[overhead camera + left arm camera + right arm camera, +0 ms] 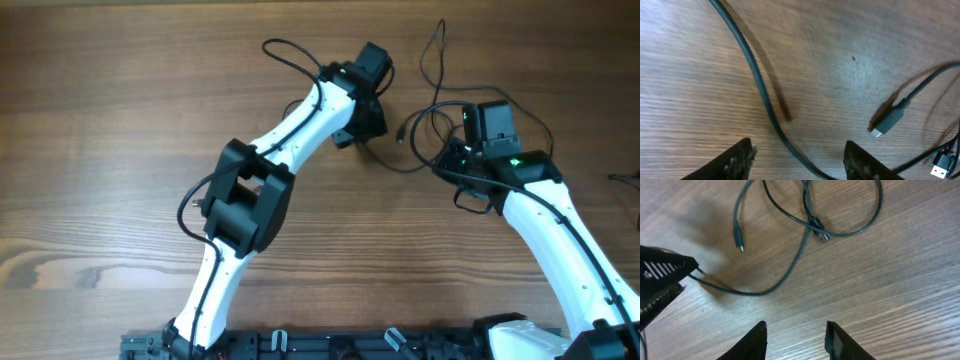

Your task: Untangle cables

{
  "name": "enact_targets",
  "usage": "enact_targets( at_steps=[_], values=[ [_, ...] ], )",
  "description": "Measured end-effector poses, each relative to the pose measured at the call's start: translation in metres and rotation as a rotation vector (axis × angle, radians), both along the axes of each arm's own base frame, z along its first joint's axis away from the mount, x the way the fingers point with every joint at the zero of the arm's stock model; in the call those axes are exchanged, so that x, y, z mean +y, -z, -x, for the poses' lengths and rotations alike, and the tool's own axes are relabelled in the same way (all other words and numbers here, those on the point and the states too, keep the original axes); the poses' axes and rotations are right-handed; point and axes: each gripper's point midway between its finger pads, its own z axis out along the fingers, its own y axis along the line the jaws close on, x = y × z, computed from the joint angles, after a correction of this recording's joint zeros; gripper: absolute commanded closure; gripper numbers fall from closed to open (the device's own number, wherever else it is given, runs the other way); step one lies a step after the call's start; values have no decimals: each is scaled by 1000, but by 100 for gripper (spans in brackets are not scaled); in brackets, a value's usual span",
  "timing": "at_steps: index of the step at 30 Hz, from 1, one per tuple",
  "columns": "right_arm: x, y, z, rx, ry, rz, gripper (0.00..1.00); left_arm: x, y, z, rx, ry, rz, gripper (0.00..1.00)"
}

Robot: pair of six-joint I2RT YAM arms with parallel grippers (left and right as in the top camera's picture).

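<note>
From above, the cables (436, 104) lie on the wooden table (120, 120) in loose, overlapping loops between the two arms. One strand runs toward the left gripper (365, 100) and the rest gathers by the right gripper (488, 125). Neither pair of fingers shows from here. In the left wrist view the fingers (740, 160) stand apart and not clamped, with one thin black strand (765, 100) running down between them along the table. A small plug (887, 120) lies off to the side, and a flat plug (940, 167) sits near the edge. In the right wrist view the fingers (752, 340) are also apart with nothing between them. The crossing loops (840, 230) lie well ahead, one plug (821, 235) sitting at the crossing and another free end (740, 245) lying apart. These cords look light, limp and smooth, so they would likely slide on the wood and sag from any pinch. A hold on the plain run just behind a plug, or on the strand already between the left fingers, seems safest. Pulling across the crossing risks tightening it.
</note>
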Motion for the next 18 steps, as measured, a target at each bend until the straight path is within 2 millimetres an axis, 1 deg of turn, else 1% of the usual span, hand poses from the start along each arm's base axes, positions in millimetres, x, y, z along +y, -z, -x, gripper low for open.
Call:
enact_targets(
  at_steps=[1, 4, 7, 8, 10, 12, 18],
  values=[
    [0, 0, 1, 4, -1, 1, 60, -1, 4, 1, 3, 3, -6, 45],
    [-1, 1, 3, 14, -8, 6, 60, 0, 19, 6, 31, 0, -30, 55],
    [-1, 2, 5, 20, -21, 13, 60, 2, 20, 5, 31, -8, -40, 70],
    [-1, 2, 5, 20, -21, 13, 60, 3, 20, 5, 33, -11, -42, 72],
    [-1, 2, 6, 24, -21, 14, 60, 4, 21, 5, 31, -12, -49, 82],
    [-1, 3, 7, 30, -22, 15, 60, 4, 22, 5, 32, -15, -50, 96],
    [-2, 4, 10, 42, -28, 19, 60, 7, 23, 4, 36, -5, -60, 96]
  ],
)
